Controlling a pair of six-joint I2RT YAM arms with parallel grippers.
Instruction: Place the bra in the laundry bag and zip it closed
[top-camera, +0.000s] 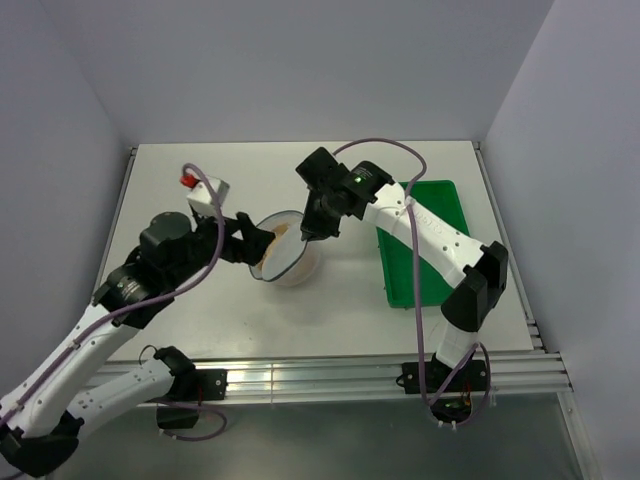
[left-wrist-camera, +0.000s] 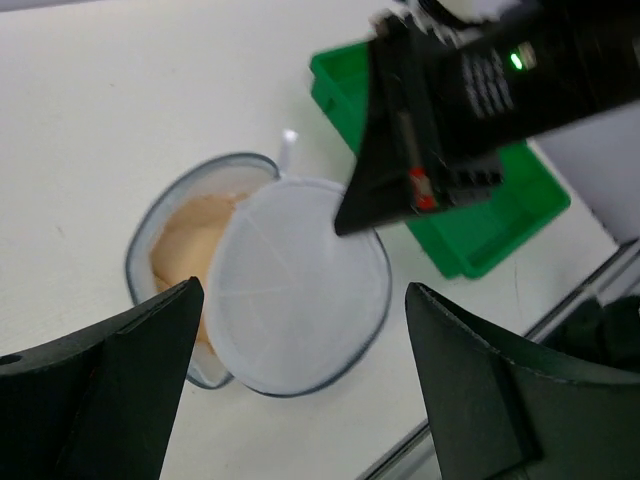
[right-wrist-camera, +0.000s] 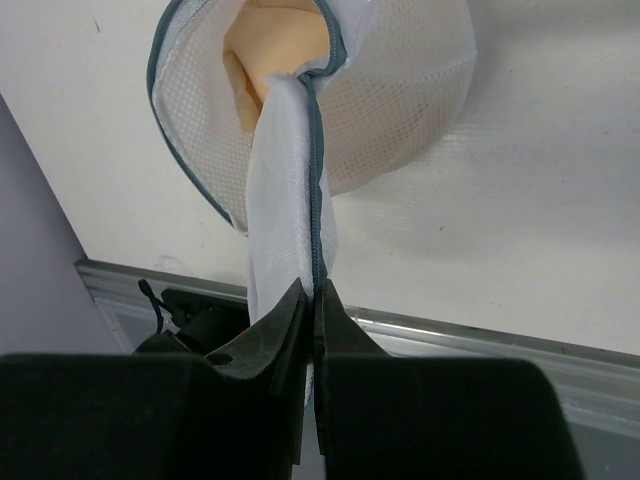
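The bra (right-wrist-camera: 272, 45) sits inside the laundry bag (right-wrist-camera: 400, 90), peach showing through its unzipped mouth, on the table (right-wrist-camera: 520, 200). My right claw (right-wrist-camera: 312, 300) pinches the zipper edge (right-wrist-camera: 316, 170), pulling it taut. My left claw (left-wrist-camera: 302, 290) hangs spread above, gripping nothing. With nothing anchoring it, the bag may lift or slide when I pull, and the mesh could slip free.

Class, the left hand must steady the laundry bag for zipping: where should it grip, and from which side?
Probably the dark rim at the open left edge of the laundry bag, approached from the left. The right hand pinches the zipper strip opposite, and the open left hand faces that exposed rim.
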